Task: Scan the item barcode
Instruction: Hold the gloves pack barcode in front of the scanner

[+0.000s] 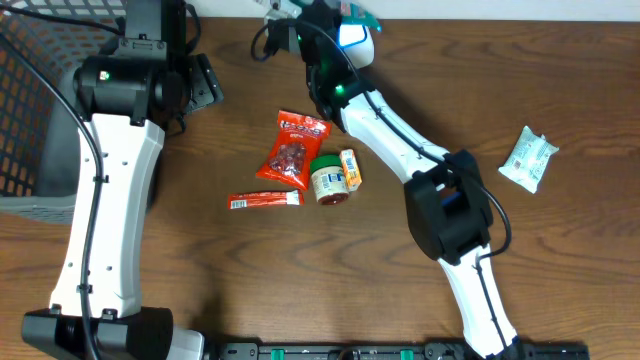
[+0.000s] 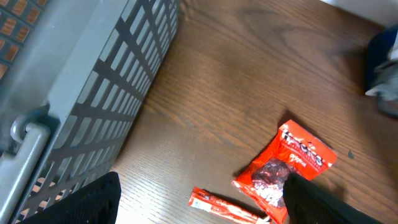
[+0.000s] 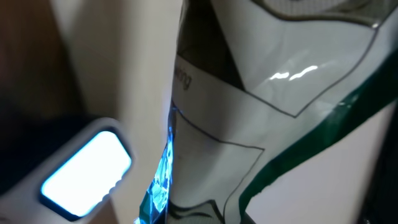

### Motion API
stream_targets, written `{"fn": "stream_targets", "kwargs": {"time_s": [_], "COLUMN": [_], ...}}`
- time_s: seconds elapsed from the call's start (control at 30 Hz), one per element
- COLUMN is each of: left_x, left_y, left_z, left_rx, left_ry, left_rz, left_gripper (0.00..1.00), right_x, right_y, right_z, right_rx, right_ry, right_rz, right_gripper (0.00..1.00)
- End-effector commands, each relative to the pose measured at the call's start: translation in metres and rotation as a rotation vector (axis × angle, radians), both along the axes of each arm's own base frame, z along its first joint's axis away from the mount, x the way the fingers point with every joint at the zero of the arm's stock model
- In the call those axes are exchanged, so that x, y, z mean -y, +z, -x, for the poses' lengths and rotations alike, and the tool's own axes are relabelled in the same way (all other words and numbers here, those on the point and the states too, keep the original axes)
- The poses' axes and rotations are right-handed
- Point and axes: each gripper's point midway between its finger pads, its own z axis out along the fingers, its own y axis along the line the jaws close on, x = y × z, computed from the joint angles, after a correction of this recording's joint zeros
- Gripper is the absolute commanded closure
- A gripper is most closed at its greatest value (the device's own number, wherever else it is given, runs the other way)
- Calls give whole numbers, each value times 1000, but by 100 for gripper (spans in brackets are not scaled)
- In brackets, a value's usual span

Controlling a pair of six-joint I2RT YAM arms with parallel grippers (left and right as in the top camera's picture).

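White-and-green packet (image 3: 267, 93) sits clamped in your right gripper (image 1: 325, 25), with the scanner window (image 3: 87, 177) glowing just beside it. Scanning seems underway; next, probably angle the barcode toward that light. Your left gripper (image 1: 205, 85) hangs wide and empty.

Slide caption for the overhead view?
Right gripper holds a pouch at the lit scanner; left gripper open beside the basket; more packets on the table.
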Motion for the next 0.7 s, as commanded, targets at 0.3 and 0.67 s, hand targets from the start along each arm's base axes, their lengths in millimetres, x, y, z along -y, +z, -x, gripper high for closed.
{"fn": "stream_targets", "kwargs": {"time_s": [0.3, 0.67], "left_x": [-3, -3], "left_y": [9, 9], "left_z": [3, 4], "left_rx": [22, 22], "left_ry": [2, 2], "left_rz": [-9, -9], "left_gripper": [16, 16], "right_x": [-3, -7], "right_y": [-98, -99], "right_z": [-12, -12], "right_rx": [-131, -150], "right_ry": [72, 88], "right_rz": [48, -37], "right_gripper": [99, 99]}}
